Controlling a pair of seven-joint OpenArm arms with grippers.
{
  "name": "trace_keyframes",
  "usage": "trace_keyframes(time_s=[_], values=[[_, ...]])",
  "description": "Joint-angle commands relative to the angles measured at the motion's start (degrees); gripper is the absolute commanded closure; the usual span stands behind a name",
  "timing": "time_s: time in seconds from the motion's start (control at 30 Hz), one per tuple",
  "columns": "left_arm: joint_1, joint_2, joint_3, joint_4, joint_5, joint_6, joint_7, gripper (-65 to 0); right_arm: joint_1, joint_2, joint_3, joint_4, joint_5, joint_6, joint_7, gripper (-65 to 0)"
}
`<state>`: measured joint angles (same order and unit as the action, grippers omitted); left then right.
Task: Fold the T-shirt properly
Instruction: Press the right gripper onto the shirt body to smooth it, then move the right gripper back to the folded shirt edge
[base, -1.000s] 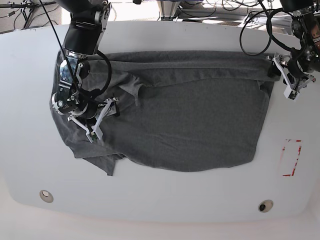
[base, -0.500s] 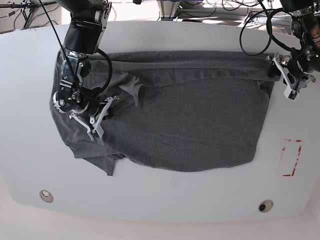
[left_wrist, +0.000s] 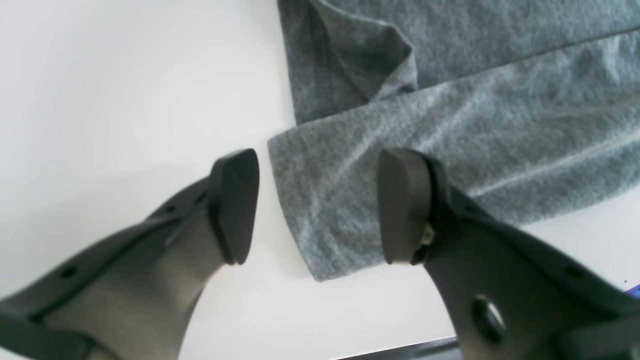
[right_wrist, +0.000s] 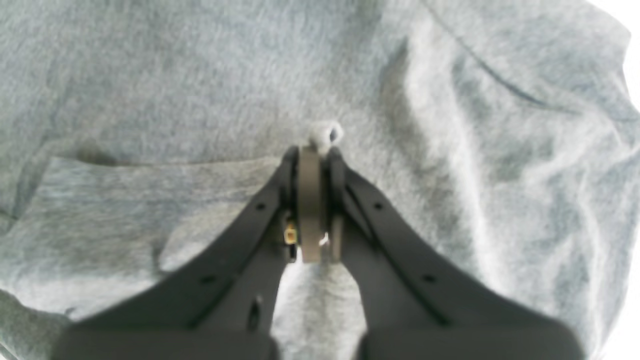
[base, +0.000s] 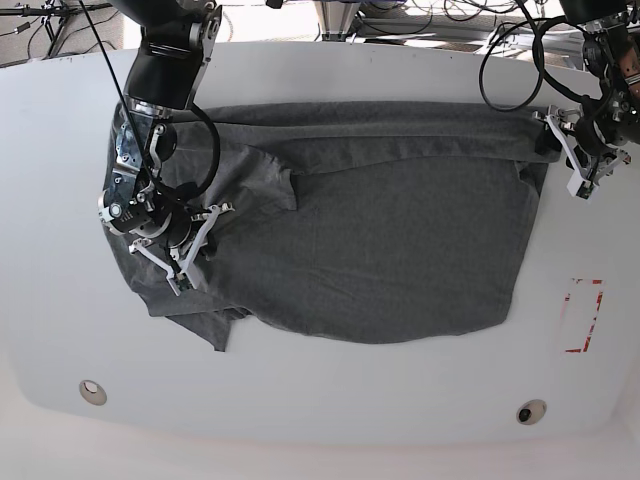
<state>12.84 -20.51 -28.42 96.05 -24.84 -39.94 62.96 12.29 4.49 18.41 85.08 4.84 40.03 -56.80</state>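
One dark grey T-shirt (base: 370, 240) lies spread on the white bench (base: 320, 390), filling most of its middle, w/ the far edge folded over into a long band along the top. Its left part (base view) is bunched: a sleeve flap (base: 268, 180) is turned over near the collar area, and a loose corner (base: 215, 330) points toward the near edge.

Right tool (right_wrist: 312, 150) is closed together, clamped on a small pinch of the T-shirt fabric; in the right wrist view a little tuft of cloth shows just past the tips. In the base view this tool (base: 185, 255) sits on the bunched left part of the shirt.

Left tool (left_wrist: 317, 205) is apart, holding nothing. One finger (left_wrist: 235, 205) is over bare bench, the other finger (left_wrist: 400, 205) is over a shirt corner (left_wrist: 320, 225); the cloth edge runs between them. I cannot tell if the tips touch the bench.

Approx. at the bench's right side (base view) there is a red-marked rectangle (base: 582, 316). Two round holes (base: 92, 391) are near the front edge, well apart.
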Motion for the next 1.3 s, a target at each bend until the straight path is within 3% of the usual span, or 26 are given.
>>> trace_keyframes(time_s=[0.0, 0.5, 0.6, 0.7, 0.87, 0.97, 1.17, 1.27], values=[[-0.4, -1.1, -0.2, 0.9, -0.4, -0.1, -0.9, -35.1, 2.6, 0.7, 0.1, 1.0, 0.7, 0.0, 1.0, -0.6], [-0.4, -1.0, -0.2, 0.9, -0.4, -0.1, -0.9, -35.1, 6.6, 0.9, 0.0, 0.6, 0.4, 0.0, 1.0, -2.1], [-0.3, -1.0, -0.1, 0.9, -0.4, -0.1, -0.9, -35.1, 6.7, 1.1, 0.0, 0.2, -0.2, 0.0, 0.8, -11.6], [-0.3, -0.9, -0.1, 1.0, -0.4, -0.1, -0.9, -35.4, 6.4, 2.1, 0.0, 1.0, -2.4, 0.0, 0.5, -29.8], [-0.2, -0.8, -0.1, 1.9, -1.0, -0.1, -0.8, -35.6, 3.0, 3.8, 0.4, 8.6, -3.2, 0.0, -3.1, -53.6], [-0.3, 0.6, -0.1, 3.3, -1.3, -0.1, -0.8, -35.6, -0.4, 4.3, 0.4, 14.9, -3.2, 0.0, -5.8, -58.2], [-0.1, 3.5, -0.1, 6.9, -2.5, -0.1, -0.6, -35.7, -7.9, 3.9, 5.2, 26.4, -3.8, 0.0, -10.5, -58.2], [-0.3, 5.0, -0.1, 7.5, -2.5, -0.1, 1.5, -35.7, -11.3, 2.1, 9.1, 28.8, -3.8, 0.0, -12.5, -58.2]])
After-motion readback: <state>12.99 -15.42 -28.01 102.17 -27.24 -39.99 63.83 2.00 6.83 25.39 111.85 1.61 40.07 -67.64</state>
